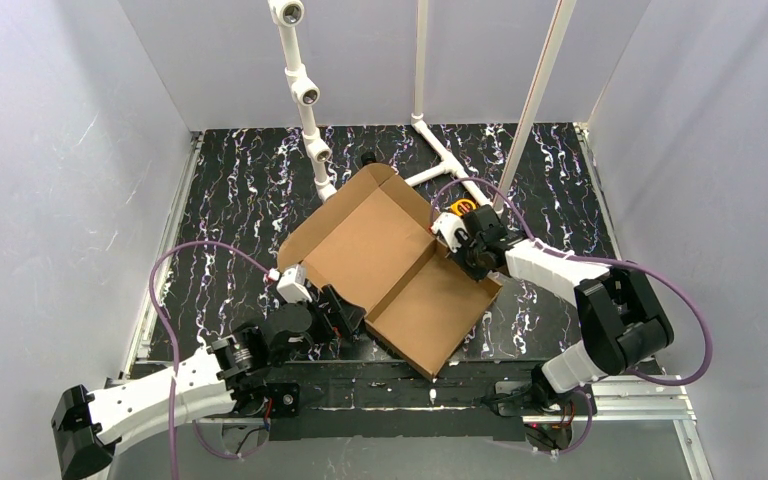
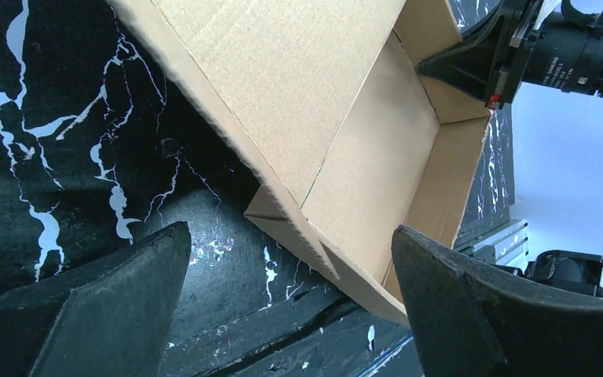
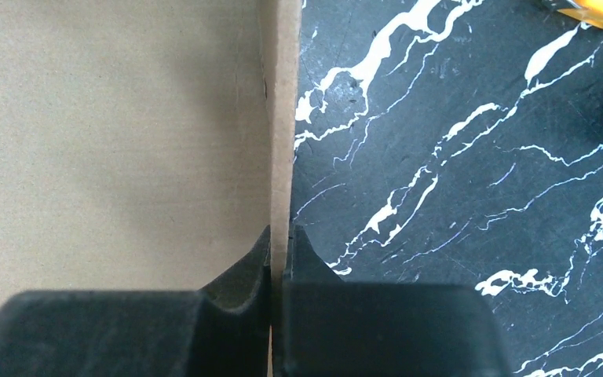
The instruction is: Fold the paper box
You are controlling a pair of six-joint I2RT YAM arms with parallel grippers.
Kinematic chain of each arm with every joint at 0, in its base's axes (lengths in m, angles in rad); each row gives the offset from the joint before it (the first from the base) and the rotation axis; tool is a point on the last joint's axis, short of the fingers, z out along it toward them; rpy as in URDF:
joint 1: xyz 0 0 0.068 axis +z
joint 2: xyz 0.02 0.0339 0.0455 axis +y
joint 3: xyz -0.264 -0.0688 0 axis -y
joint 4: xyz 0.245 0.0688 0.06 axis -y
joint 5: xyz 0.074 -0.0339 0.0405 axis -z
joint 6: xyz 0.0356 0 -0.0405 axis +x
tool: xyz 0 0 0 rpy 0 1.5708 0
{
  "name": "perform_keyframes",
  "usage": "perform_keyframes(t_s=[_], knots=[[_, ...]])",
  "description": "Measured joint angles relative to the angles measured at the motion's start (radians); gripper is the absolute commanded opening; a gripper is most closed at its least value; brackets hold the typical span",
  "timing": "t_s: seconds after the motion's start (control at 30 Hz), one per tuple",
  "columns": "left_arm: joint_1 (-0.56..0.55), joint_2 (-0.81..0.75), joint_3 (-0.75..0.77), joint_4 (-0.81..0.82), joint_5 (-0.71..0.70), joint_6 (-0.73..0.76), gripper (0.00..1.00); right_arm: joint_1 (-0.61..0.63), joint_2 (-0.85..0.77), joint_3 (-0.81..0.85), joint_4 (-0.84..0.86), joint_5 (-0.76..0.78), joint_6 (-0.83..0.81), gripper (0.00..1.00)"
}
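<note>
Black marbled table (image 1: 220, 200): paper box (image 1: 380, 260) lies open and diagonal mid-table, one corner reaching the near edge. Right gripper (image 3: 280, 243) is pinched tight on the box's right-side wall. Left gripper (image 2: 289, 236) has fingers wide apart at the box's near-left side, contact unclear. Small yellow item (image 1: 457, 208) sits just beyond the right gripper, toward the far edge.

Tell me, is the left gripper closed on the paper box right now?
No, the left gripper is open, its two fingers spread wide apart with a corner of the paper box showing between them.
</note>
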Motion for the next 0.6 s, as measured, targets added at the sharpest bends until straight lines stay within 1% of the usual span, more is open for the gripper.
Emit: perform_keyframes(t_s=[0.03, 0.07, 0.13, 0.27, 0.37, 0.6], knots=[[0.0, -0.004, -0.004, 0.003, 0.0, -0.002, 0.98, -0.001, -0.004, 0.0, -0.001, -0.002, 0.0, 0.22], [0.0, -0.006, -0.007, 0.004, 0.0, -0.003, 0.98, -0.003, -0.009, 0.0, -0.001, -0.006, 0.0, 0.31], [0.0, -0.008, -0.008, 0.005, 0.0, -0.006, 0.98, -0.011, -0.016, 0.0, 0.001, -0.013, 0.002, 0.42], [0.0, -0.02, -0.009, 0.004, -0.004, -0.011, 0.98, -0.05, -0.02, 0.0, -0.003, -0.07, 0.0, 0.58], [0.0, -0.049, -0.009, 0.005, -0.011, 0.007, 0.98, -0.093, -0.047, 0.0, -0.021, -0.133, -0.005, 0.65], [0.011, -0.125, -0.009, 0.033, -0.039, 0.093, 0.98, -0.185, -0.141, 0.009, -0.081, -0.289, -0.063, 0.68]])
